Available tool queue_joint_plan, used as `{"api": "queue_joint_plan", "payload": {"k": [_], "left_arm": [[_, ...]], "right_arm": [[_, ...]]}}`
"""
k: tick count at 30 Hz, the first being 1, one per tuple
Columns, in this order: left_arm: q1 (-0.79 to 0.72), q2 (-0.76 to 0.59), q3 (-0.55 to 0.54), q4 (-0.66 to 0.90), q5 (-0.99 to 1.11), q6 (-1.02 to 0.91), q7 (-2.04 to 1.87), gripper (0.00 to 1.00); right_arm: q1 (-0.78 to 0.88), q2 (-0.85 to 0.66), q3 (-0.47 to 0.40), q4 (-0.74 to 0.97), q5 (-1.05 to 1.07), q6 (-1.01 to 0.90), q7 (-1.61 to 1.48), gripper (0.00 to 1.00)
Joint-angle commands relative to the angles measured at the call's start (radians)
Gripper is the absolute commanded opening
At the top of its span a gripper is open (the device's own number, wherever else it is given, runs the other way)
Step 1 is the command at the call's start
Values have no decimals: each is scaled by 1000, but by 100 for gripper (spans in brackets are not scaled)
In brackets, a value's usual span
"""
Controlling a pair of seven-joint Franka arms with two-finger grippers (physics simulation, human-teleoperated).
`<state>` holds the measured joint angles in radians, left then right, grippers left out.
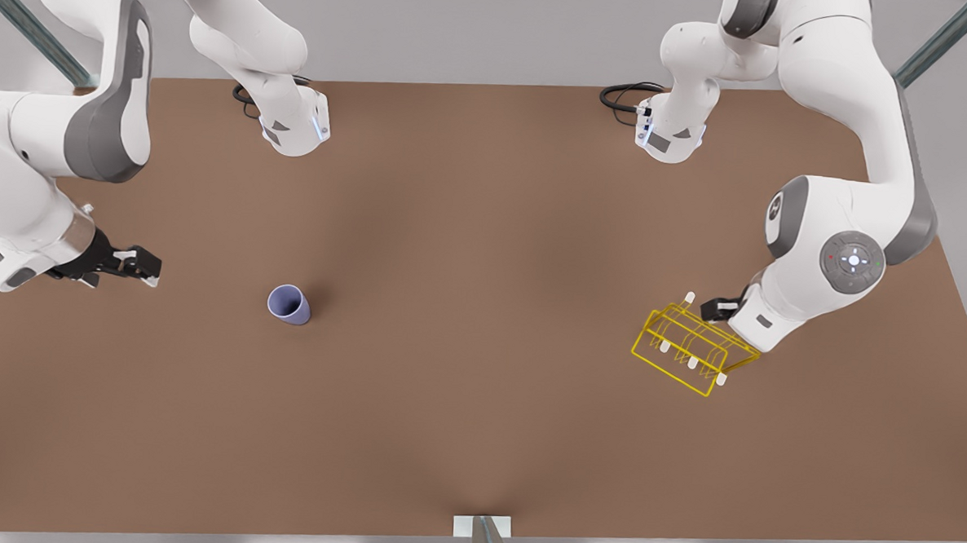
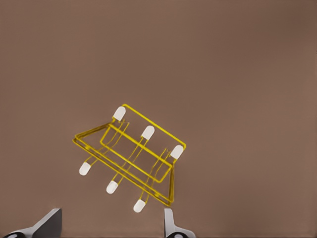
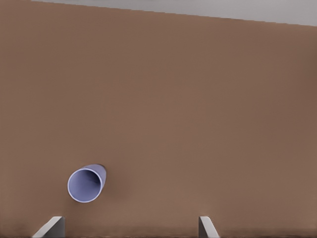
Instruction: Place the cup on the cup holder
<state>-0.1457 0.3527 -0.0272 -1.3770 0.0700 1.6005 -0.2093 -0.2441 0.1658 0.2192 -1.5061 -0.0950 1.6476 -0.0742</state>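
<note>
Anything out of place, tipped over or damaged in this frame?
Nothing stands out. The cup sits upright and alone on the table; the cup holder looks intact, apart from it. The left gripper hovers open by the holder; the right gripper is open, short of the cup.

Cup (image 1: pixel 289 305): lavender-blue, tapered, standing upright on the surface (image 1: pixel 482 304), mouth open (no handle).
Cup holder (image 1: pixel 692 350): yellow wire rack, white-capped pegs slanting, sitting well apart from the cup.
</note>
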Motion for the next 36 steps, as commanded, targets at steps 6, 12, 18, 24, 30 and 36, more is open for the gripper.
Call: {"api": "queue_joint_plan", "payload": {"k": [6, 12, 18, 24, 30, 36], "left_arm": [[9, 3, 4, 4, -44, -40, -41, 100], [-2, 6, 3, 3, -44, -40, -44, 100], [-2, 6, 3, 3, -44, -42, -42, 100], [-2, 6, 3, 3, -44, -42, -41, 100], [-46, 15, 3, 4, -44, -37, -104, 100], [-46, 15, 3, 4, -42, -39, -104, 100]], "right_arm": [[5, -28, 3, -265, 0, 23, -19, 100], [6, -55, 187, -408, 1, 170, 180, 100], [2, 95, 186, -287, 14, 135, 177, 100], [26, 87, 241, -457, 14, 323, 229, 100], [25, 124, 239, -508, 0, 462, 315, 100], [16, 66, 239, -583, 11, 644, 338, 100]]}}
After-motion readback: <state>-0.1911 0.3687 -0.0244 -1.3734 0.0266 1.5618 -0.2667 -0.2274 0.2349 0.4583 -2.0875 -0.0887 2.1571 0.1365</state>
